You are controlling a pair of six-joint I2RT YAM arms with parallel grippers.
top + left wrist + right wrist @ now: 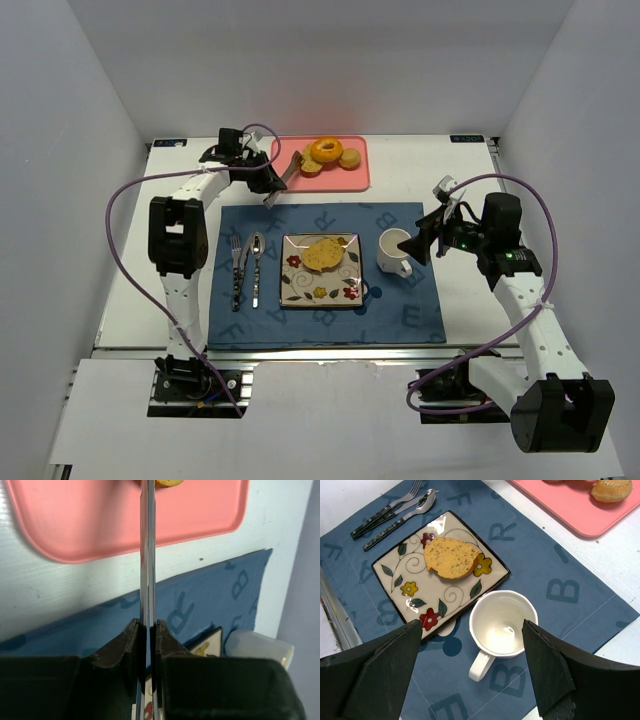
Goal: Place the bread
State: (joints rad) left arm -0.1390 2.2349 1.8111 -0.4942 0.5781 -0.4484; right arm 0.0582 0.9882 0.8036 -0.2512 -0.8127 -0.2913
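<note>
Cutlery: a metal fork with a patterned handle [236,268] and a matching metal spoon [256,262] lie side by side on the left part of the mat. Their handles point toward the near edge, and both are apart from the plate.
Left claw: the left gripper [272,178] is pinched tight on a thin metal utensil [148,555], which the wrist view shows edge-on. The blade reaches over the tray's near-left corner toward the food.
Tray: a pink plastic tray with rounded corners [355,180] lies on the white table just beyond the mat's far edge. It carries an orange ring doughnut [326,150] and a small round tan bun [350,158].
Bread on tray: one golden-brown toasted bread slice [310,165] sits at the doughnut's near-left and is partly hidden. Its long axis cannot be told, nor whether the utensil's tip touches it.
Bread on plate: the second toasted slice [451,557] lies flat on the far half of a square flowered ceramic plate [300,292]. Its long axis runs left to right, with the right end turned slightly toward the far side.
Room: the plate's near half shows only its bare pattern. A strip of mat separates the spoon from the plate's left rim.
Mug: a white ceramic mug [393,250] stands upright just beside the plate's right rim, handle toward the near side.
Right claw: the right gripper [471,622] is spread wide and holds nothing. It is on the mug's right.
Writing: a blue cloth placemat [400,310] is printed with darker capitals; R, B, F and E can be read.
</note>
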